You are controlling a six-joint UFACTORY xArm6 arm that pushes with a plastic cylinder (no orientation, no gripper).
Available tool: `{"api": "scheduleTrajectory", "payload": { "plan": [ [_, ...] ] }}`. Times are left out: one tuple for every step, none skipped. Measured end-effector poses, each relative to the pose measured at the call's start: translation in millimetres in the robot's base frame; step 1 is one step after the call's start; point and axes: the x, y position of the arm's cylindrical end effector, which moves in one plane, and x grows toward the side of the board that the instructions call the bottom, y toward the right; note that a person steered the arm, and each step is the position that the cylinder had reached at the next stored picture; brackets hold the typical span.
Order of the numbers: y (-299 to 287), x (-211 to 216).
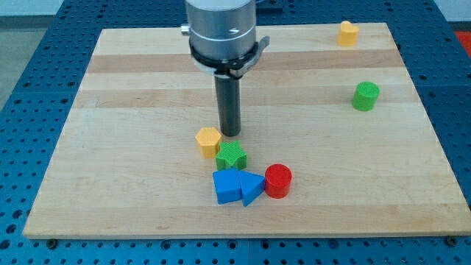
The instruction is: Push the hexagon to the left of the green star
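The hexagon (208, 139) is a small yellow-orange block with a flat top, sitting near the middle of the wooden table (110, 110), a bit toward the view's bottom. It's right up against the green star (231, 156), on the star's upper-left corner, looks like they're touching.

No pincer on this arm, so nothing to call open or closed, just a dark rod. My tip (230, 133) is down on the table just to the view's right of the hexagon, above the star, very close to both.

Below the star: a blue cube (226, 186), a blue triangle-ish block (252, 188) and a red cylinder (278, 180), all bunched together. A green cylinder (365, 96) and another yellow block (348, 33) are well apart on the view's right. The hexagon is well away from every table edge, with bare wood on its left.
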Motion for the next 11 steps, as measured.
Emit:
{"api": "scheduleTrajectory", "payload": {
  "plan": [
    [11,-24],
    [-14,-24],
    [-42,-15],
    [-53,-3],
    [-54,10],
    [-54,24],
    [-54,37],
    [-54,42],
    [-55,26],
    [-62,-27],
    [-66,-82]
  ]
}}
